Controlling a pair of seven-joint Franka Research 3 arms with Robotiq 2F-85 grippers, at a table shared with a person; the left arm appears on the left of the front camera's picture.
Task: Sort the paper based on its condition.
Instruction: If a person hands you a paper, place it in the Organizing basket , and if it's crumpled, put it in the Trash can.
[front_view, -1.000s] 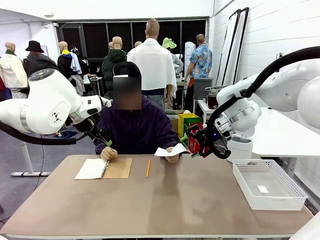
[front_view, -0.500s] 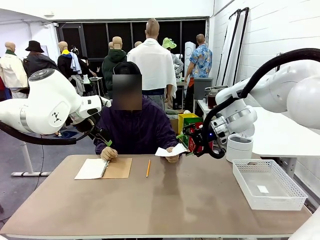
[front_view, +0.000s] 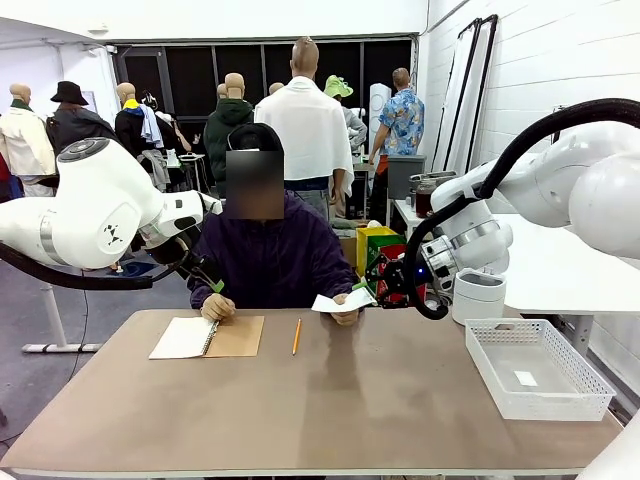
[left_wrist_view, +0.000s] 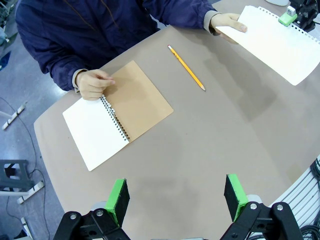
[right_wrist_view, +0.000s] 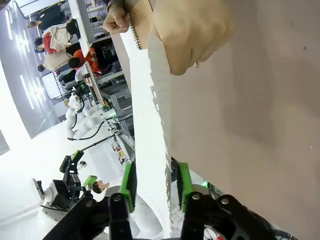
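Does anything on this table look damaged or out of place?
Only the loose sheet in the person's hand: one edge is ragged with torn spiral holes, though the sheet otherwise looks flat. The right claw has a pad on each side of it.

our cameras
front looks across the counter (front_view: 300, 400); both wrists see the paper (left_wrist_view: 275, 45), the right from close.
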